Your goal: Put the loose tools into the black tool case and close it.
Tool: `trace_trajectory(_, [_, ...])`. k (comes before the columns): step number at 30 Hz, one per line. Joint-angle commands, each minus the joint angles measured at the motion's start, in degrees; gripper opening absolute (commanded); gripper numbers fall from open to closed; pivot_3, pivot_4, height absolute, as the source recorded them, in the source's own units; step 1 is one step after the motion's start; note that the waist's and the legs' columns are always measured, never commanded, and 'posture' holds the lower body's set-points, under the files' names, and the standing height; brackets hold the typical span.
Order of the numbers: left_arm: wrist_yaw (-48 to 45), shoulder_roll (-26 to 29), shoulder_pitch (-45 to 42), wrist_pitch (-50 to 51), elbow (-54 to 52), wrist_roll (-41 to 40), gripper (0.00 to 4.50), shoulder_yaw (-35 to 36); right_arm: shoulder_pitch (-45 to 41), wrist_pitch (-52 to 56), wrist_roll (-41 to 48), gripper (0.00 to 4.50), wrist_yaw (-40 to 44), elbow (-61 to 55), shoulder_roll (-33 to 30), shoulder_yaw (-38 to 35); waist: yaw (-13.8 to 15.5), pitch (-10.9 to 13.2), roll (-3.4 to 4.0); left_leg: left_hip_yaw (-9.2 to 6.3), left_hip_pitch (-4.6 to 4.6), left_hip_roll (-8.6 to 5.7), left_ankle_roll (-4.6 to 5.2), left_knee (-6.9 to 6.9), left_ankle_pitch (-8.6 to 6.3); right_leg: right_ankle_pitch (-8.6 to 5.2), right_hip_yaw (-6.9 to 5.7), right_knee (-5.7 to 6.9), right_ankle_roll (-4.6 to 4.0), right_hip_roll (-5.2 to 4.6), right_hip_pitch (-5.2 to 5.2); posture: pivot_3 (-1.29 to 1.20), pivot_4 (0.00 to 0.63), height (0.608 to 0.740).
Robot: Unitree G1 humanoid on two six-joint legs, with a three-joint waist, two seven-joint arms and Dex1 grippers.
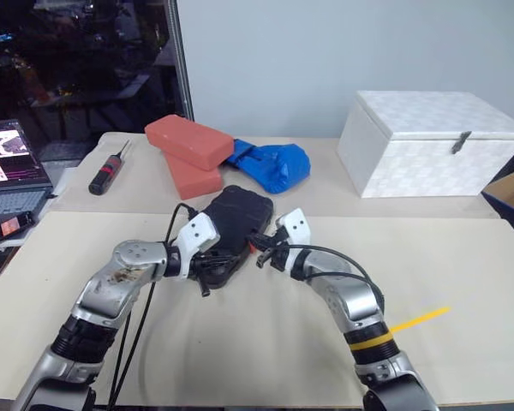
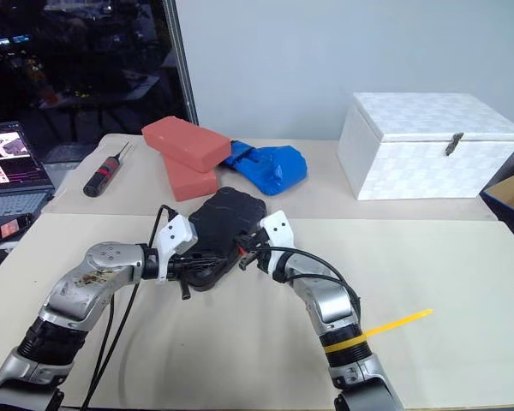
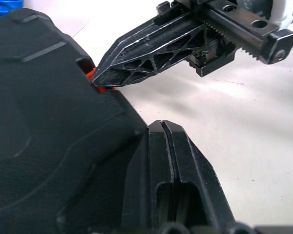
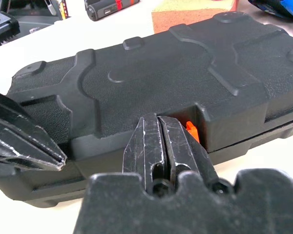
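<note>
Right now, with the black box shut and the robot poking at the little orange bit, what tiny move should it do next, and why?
Probably nudge the right gripper in against the orange latch to snap it home. The black tool case already lies lid-up on the table, and the right jaws are shut with their tip right beside the latch. The left gripper, also shut, sits at the case's edge and could steady it.

**No legible writing**

No word, brand, number or sign can be read on anything here; the black tool case (image 4: 185, 78) carries moulded ridges and raised shapes on its lid but no lettering; the laptop screen (image 1: 7, 152) off the counter's left edge glows with pictures and patches of colour, any text on it too small to make out; the white box (image 1: 428, 141) at the counter's far right corner bears a woven pattern and a metal clasp, no label.
</note>
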Motion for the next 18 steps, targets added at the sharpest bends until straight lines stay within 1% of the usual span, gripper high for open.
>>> trace_trajectory(1, [0.21,0.77,2.32,3.05,3.12,2.33,0.00,-3.24,1.77,2.50,-1.93,0.01,-0.47,6.62,0.65,2.74,-0.08,-0.07,0.07,-0.04,0.01,0.00,0.00,0.00,0.00,0.00,0.00,0.00,0.00,0.02,0.00,0.00,0.150,0.740])
trace_trajectory(7, [0.50,0.71,2.28,3.26,3.23,2.34,0.00,-3.13,-0.39,1.39,-2.26,0.01,-0.46,9.33,1.99,2.80,-0.75,-0.09,0.14,-0.26,0.17,0.02,-0.01,-0.01,-0.01,0.00,0.01,0.01,0.00,0.09,0.04,0.00,0.150,0.740])
trace_trajectory(9, [0.63,0.66,2.21,3.33,3.27,2.27,0.00,-3.11,-1.43,1.35,-2.66,0.01,-0.11,10.93,2.12,3.25,-0.95,-0.09,0.29,-0.42,0.20,0.01,-0.01,-0.09,-0.01,0.00,0.00,-0.03,0.00,0.09,0.02,0.00,0.150,0.740])
trace_trajectory(12, [0.64,0.48,2.22,3.49,3.26,2.40,0.00,-2.96,-3.21,2.75,-3.41,0.01,-0.35,14.43,2.15,3.70,-1.15,-0.06,0.33,-0.55,0.59,0.00,-0.04,-0.25,-0.02,-0.02,0.01,-0.11,-0.03,0.09,-0.03,0.00,0.150,0.740])
trace_trajectory(13, [0.63,0.41,2.24,3.57,3.22,2.43,0.00,-2.89,-3.69,2.57,-3.59,0.01,-0.56,15.41,2.20,3.64,-1.19,-0.06,0.34,-0.65,0.73,-0.03,-0.10,-0.37,-0.06,-0.04,0.00,-0.18,-0.06,0.05,0.02,0.00,0.150,0.740])
trace_trajectory(17, [0.75,0.21,2.50,3.64,2.89,2.17,0.00,-2.36,-4.58,0.72,-2.79,0.01,-0.16,15.83,2.81,2.84,-1.31,0.00,0.46,-1.36,0.77,-0.27,-0.23,-0.45,-0.14,-0.06,-0.17,-0.35,-0.08,-0.07,-0.04,0.00,0.150,0.740])
trace_trajectory(18, [0.79,0.11,2.82,3.44,2.51,1.80,0.00,-1.89,-4.18,-1.87,-2.31,0.01,0.68,14.44,2.92,2.64,-1.35,0.03,0.49,-1.56,0.75,-0.32,-0.25,-0.45,-0.15,-0.07,-0.21,-0.48,-0.08,-0.06,-0.09,0.00,0.150,0.740])
